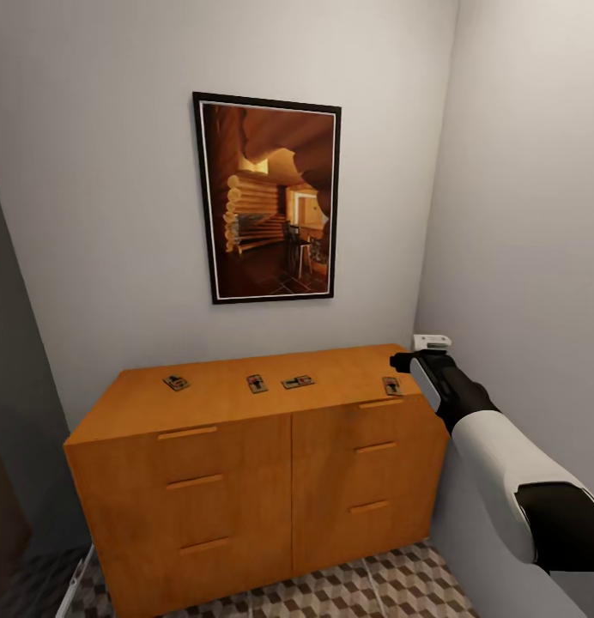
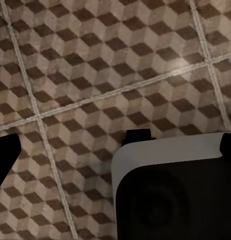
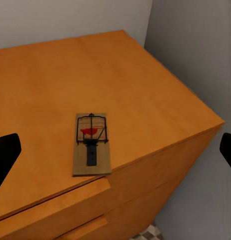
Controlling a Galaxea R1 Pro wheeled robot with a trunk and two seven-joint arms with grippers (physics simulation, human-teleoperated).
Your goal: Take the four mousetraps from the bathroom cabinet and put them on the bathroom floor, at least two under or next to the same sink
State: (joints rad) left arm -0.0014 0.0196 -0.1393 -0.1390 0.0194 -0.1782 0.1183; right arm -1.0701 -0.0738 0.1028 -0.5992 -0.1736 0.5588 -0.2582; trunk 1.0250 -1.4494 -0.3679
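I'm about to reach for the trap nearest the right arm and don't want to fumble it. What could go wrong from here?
1. The nearest mousetrap lies flat by the front edge of the cabinet; a nudge from the right gripper could slide it off.
2. Being so thin, it gives the open jaws little to pinch and may slip.
3. The right wall stands close beside the arm, so a wide swing could hit it.
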